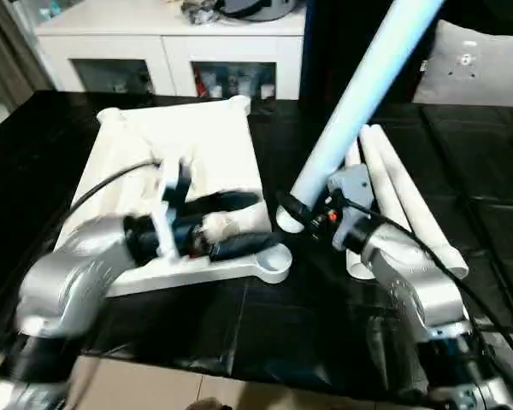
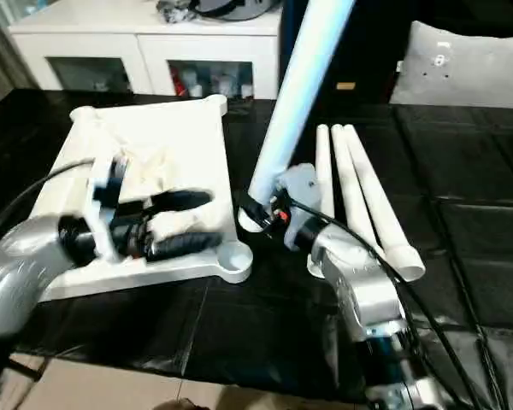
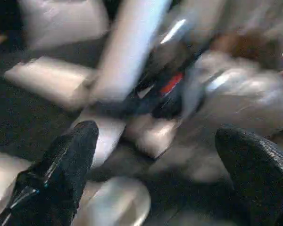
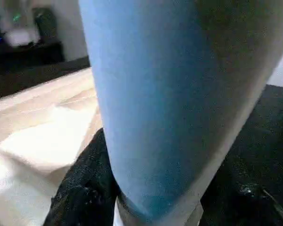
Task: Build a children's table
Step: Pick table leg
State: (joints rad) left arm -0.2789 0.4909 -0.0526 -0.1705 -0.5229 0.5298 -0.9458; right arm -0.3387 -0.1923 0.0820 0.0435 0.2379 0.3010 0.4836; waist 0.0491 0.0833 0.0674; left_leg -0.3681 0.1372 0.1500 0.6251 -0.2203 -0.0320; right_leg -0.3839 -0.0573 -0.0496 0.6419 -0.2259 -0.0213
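Nearest, the left gripper (image 1: 239, 224) hangs over the near edge of the top (image 1: 197, 145). Its two black, rounded fingers (image 3: 61, 174) stand spread wide with nothing between them; one shows a pebbled rubbery surface. Its forearm is smooth silver metal.

Just beyond it, the top's near right corner socket (image 1: 274, 260) is a round, open ring of white plastic. The top lies underside up on the black work surface (image 1: 239, 333), rectangular, with raised rims and round sockets at its corners.

Beside that socket, the right gripper (image 1: 295, 212) pinches the thick lower end of a leg (image 1: 359, 94). This smooth white tube rises steeply, tilting away to the right. Its foot sits near the socket; whether it touches cannot be told. A black finger (image 4: 85, 183) presses against the tube's side.

Right of this, three more tapered tube legs (image 2: 363, 192) lie side by side, open ends toward the robot.

The surface cover is glossy black, creased into squares.

Farthest stands a white cabinet (image 1: 167, 51) with glass doors.
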